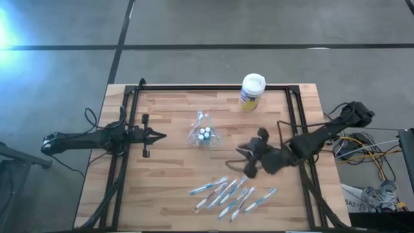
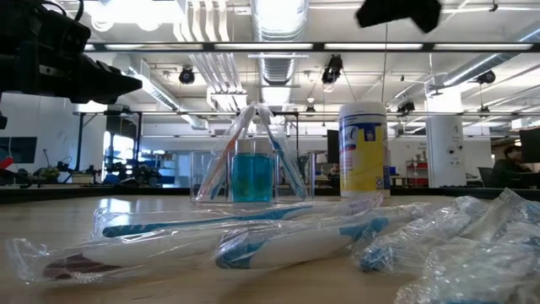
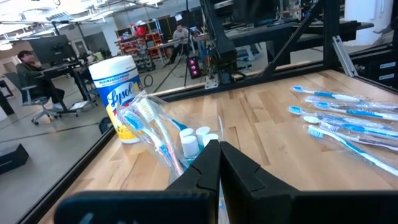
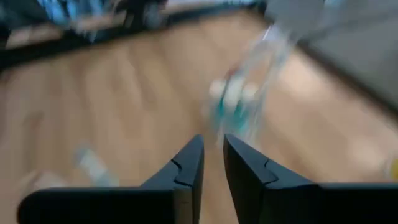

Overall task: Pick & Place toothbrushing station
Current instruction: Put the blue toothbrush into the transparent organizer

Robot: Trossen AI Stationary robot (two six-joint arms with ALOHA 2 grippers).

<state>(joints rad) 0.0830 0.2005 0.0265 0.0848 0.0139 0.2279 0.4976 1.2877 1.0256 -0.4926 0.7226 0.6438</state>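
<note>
Claws first: my right claw (image 1: 247,162) hangs over the counter (image 1: 168,188), right of centre, with its two fingers (image 4: 186,165) a narrow gap apart and nothing between them. My left claw (image 1: 160,136) waits over the left side of the counter, its tip turned toward the middle, its fingers (image 3: 205,168) pressed together and holding nothing.

Going down in size, the counter is a pale wooden top inside a dark frame. At its far edge stands a canister (image 1: 251,92) with a white lid and a yellow and blue label, upright and well apart from everything else.

Near the middle sits the holder (image 1: 204,133), small and clear, upright, between my two claws and touching neither. Two toothbrushes (image 3: 146,127) lean in it, heads up, and small teal tubes (image 3: 198,138) with white caps stand inside.

Along the near edge lies a loose row of wrapped toothbrushes (image 1: 229,193), flat on the wood, some touching one another. My right claw hangs well above and beyond the far side of that row; it touches none of them.
</note>
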